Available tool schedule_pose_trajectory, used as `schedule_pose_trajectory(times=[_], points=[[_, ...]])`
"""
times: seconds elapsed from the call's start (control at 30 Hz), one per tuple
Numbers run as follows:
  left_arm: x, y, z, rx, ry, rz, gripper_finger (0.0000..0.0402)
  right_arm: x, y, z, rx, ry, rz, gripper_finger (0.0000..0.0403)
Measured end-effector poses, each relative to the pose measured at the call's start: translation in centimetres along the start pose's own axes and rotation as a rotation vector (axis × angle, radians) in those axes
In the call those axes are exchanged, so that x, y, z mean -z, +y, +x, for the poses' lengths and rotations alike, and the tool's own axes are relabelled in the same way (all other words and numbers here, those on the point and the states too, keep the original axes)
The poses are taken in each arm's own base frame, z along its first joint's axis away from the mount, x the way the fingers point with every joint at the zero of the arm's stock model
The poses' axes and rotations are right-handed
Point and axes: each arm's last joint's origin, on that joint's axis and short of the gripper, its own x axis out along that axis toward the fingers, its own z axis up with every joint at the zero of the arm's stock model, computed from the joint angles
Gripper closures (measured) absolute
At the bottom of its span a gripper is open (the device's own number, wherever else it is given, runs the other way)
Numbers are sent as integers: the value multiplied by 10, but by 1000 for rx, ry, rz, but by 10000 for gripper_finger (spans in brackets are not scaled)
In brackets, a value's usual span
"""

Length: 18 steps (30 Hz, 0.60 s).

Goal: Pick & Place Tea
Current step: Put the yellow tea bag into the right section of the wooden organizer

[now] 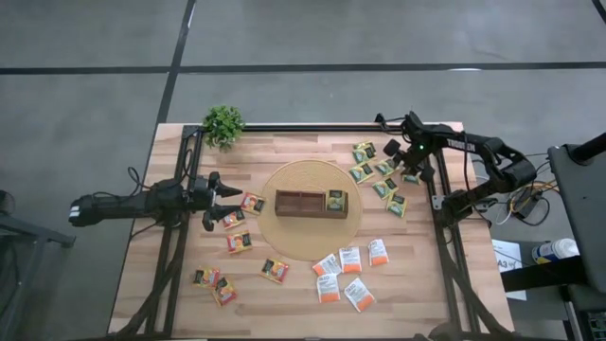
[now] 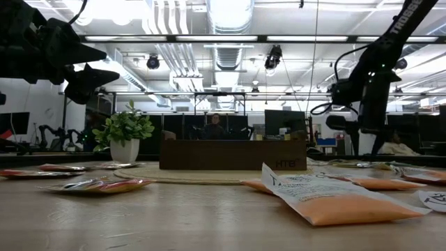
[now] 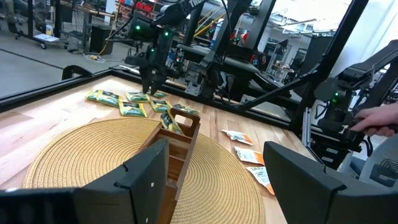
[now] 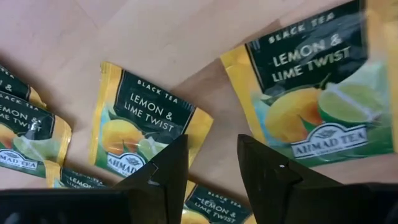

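Green-yellow tea sachets (image 1: pixel 374 170) lie flat on the wood at the table's far right. My right gripper (image 1: pixel 396 150) hovers over them, pointing down. In its wrist view the open gripper (image 4: pixel 212 163) stands between two of these sachets (image 4: pixel 143 130) (image 4: pixel 317 99) and holds nothing. Yellow-red-black sachets (image 1: pixel 239 242) lie on the left and white-orange ones (image 1: pixel 350 259) at the near middle. The brown divided box (image 1: pixel 311 203) rests on a round woven mat (image 1: pixel 284 232), with one green-yellow sachet (image 1: pixel 335 200) in its right compartment. My left gripper (image 1: pixel 222 201) is open and empty, left of the mat, facing the box (image 3: pixel 177 140).
A small potted plant (image 1: pixel 223 124) stands at the far left corner. Black frame rails (image 1: pixel 180 237) (image 1: pixel 443 227) run along both sides of the table. In the left wrist view a person's hand (image 3: pixel 379 118) shows beyond the table's right side.
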Motion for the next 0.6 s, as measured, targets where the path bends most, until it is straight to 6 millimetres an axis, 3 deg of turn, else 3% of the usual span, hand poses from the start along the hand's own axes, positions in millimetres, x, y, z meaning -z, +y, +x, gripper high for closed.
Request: schedule_pose_trajectory(times=[0.27, 0.6], points=[[0, 0, 0, 0, -1, 0, 145, 0, -2, 5, -33, -1, 56, 268], [0, 0, 0, 0, -1, 0, 145, 0, 3, 1, -80, 6, -4, 268]])
